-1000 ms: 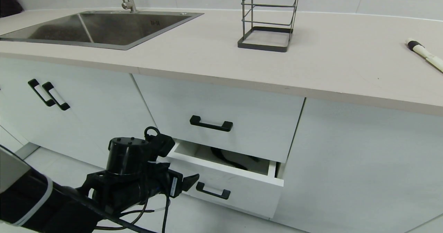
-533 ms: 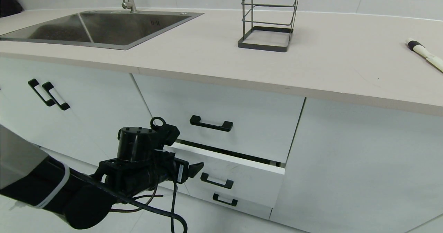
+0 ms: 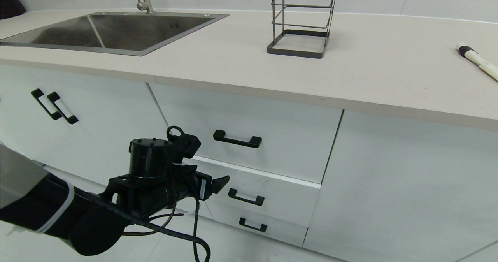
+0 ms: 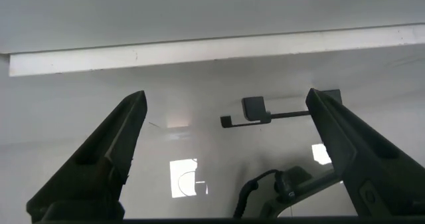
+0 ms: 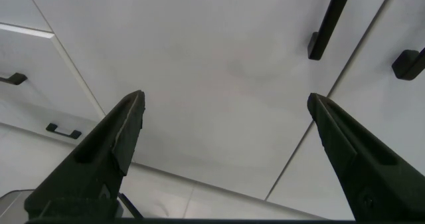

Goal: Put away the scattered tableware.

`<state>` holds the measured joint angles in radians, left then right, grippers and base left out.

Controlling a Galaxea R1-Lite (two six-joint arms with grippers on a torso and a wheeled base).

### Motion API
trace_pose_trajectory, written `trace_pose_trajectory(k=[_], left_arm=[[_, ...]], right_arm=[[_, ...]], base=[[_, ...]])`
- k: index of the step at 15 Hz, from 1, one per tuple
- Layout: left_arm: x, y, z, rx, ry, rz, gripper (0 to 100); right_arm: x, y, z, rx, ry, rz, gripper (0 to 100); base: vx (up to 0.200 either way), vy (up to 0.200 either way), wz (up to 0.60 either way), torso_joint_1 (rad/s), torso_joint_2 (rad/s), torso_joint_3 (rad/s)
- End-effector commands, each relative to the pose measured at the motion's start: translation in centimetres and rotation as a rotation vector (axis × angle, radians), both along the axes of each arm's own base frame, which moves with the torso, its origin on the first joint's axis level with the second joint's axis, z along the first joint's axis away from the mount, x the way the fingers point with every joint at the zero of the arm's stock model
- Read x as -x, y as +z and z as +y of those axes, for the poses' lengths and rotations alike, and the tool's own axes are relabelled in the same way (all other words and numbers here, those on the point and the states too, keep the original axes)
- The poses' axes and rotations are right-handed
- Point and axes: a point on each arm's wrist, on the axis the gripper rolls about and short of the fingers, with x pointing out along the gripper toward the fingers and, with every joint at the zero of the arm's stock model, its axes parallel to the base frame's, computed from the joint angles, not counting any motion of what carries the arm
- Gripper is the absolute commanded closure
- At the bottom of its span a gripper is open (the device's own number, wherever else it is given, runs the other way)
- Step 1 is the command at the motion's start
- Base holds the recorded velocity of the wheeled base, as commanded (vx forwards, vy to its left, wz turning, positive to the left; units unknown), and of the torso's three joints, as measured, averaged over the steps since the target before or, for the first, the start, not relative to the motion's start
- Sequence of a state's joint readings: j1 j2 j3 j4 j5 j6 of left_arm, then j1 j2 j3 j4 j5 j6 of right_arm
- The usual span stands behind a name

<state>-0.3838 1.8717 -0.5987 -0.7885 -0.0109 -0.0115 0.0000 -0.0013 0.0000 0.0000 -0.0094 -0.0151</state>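
My left gripper [image 3: 220, 183] hangs low in front of the cabinet, open and holding nothing, its fingertips just left of the middle drawer's black handle [image 3: 246, 197]. That drawer [image 3: 280, 186] still sticks out slightly from the cabinet front. The left wrist view has the open gripper [image 4: 227, 101] facing the white drawer front and its handle [image 4: 279, 111]. A white utensil with a black end [image 3: 477, 61] lies on the counter at the far right. My right gripper [image 5: 226, 98] is open and empty, facing white cabinet doors with black handles [image 5: 329, 24].
A dark wire rack [image 3: 301, 20] stands empty at the back of the beige counter [image 3: 233, 67]. The steel sink [image 3: 113, 30] with its tap is at the back left. Other drawer handles [image 3: 237, 138] [image 3: 253, 225] sit above and below the middle one.
The middle drawer, open a second ago with a dark item inside, has slid nearly shut. My left gripper moved forward and up with the drawer front.
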Motion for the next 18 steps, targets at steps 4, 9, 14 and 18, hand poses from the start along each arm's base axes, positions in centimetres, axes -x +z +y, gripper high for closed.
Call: trace_pose_trajectory(k=[4,9,14,18], left_arm=[[6.3,2.6,2.5,0.043,-0.004,-0.103,0],[15.6,5.8,7.5,0.131,0.09,-0.328,0],[24.0,4.8,10.7,0.158,0.226,-0.548,0],[28.6,1.2,11.3,0.061,0.255,-0.548,0]], right_arm=[[0.0,0.0,0.0,0.0,0.0,0.001,0],[0.0,0.0,0.0,0.0,0.0,0.001,0],[0.0,0.0,0.0,0.002,0.0,0.001,0],[0.0,0.0,0.0,0.002,0.0,0.001,0]], base=[[0.0,0.0,0.0,0.0,0.0,0.0],[0.0,0.0,0.0,0.0,0.0,0.0],[0.0,0.0,0.0,0.0,0.0,0.0],[0.0,0.0,0.0,0.0,0.0,0.0]])
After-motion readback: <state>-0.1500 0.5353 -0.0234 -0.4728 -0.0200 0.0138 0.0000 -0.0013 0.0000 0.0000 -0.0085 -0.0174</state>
